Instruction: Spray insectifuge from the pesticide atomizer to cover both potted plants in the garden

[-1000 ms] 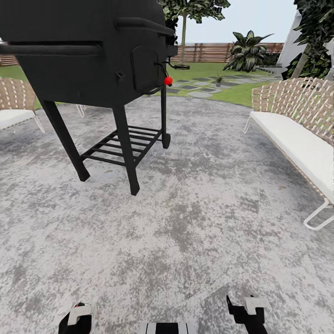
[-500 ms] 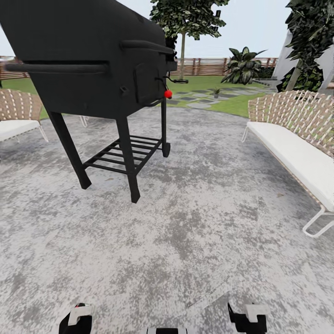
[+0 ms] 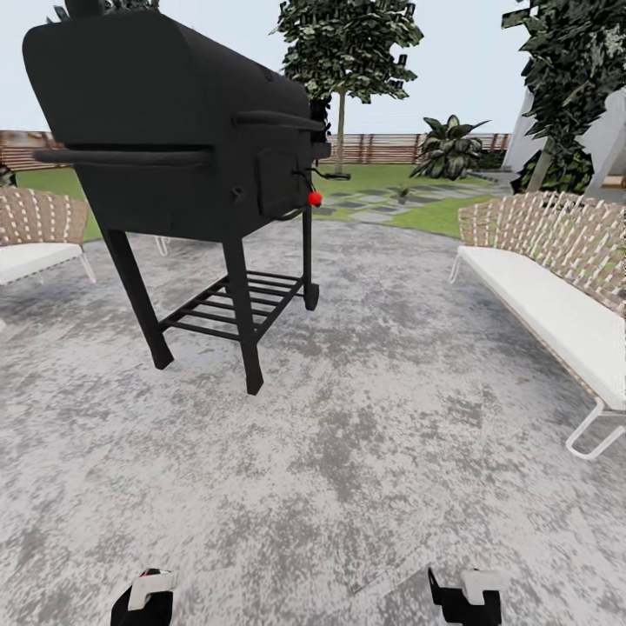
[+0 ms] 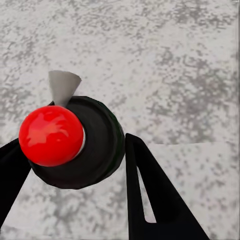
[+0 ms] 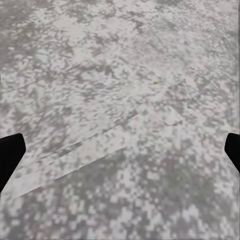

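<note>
The robot stands on the round grey paved patio of the garden. In the head view a big black barbecue grill on four legs is ahead on the left side, with a small red knob on its side. A woven bench with a white cushion is on the right, and a woven chair is at the left edge.

Behind the patio there is a green lawn with grey stepping stones and a brown slat fence. One small potted plant stands far away among the stepping stones; it is too small to see its details. Near it grow a broad-leaved bush and a tree.

The left gripper and the right gripper are low at the bottom edge of the head view, well apart from each other.

In the left wrist view, the left gripper has its dark fingers closed on the pesticide atomizer. It is seen from its end: a dark round body with a bright red ball and a small grey cone beside it.

In the right wrist view, the fingertips of the right gripper are only at the two side edges, so it is spread wide and holds nothing, above the grey paving.
</note>
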### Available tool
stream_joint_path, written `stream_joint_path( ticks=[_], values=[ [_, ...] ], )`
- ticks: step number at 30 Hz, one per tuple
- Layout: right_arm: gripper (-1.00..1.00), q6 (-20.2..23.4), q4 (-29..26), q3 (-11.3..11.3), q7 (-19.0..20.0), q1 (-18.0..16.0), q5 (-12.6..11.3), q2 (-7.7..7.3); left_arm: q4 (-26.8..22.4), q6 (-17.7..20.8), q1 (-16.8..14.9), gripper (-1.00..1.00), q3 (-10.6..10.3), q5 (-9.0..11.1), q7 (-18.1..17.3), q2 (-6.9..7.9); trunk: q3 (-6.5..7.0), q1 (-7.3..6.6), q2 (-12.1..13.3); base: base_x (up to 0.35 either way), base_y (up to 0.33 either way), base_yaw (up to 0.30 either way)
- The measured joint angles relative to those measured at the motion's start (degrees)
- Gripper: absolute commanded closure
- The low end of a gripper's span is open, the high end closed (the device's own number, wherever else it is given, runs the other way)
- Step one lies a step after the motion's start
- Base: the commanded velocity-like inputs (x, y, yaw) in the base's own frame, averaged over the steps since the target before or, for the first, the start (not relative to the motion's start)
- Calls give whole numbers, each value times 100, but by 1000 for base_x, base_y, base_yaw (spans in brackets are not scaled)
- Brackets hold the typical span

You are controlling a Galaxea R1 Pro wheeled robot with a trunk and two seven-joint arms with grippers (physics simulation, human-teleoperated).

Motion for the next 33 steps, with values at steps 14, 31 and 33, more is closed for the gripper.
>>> stream_joint_path(
  ticks=[14,31,33],
  values=[
    [-100,0,18,-1,0,3,0,-1,2,-1,-3,100,0,0,0,-4,348,-229,405,0,0,-204],
    [-100,9,23,4,0,2,0,4,2,-1,1,100,-9,-7,0,-12,716,-603,1087,0,0,-280],
    [-100,9,23,4,0,2,0,4,2,-1,-1,100,-10,-7,0,-12,756,-647,1167,0,0,-291]
  ],
)
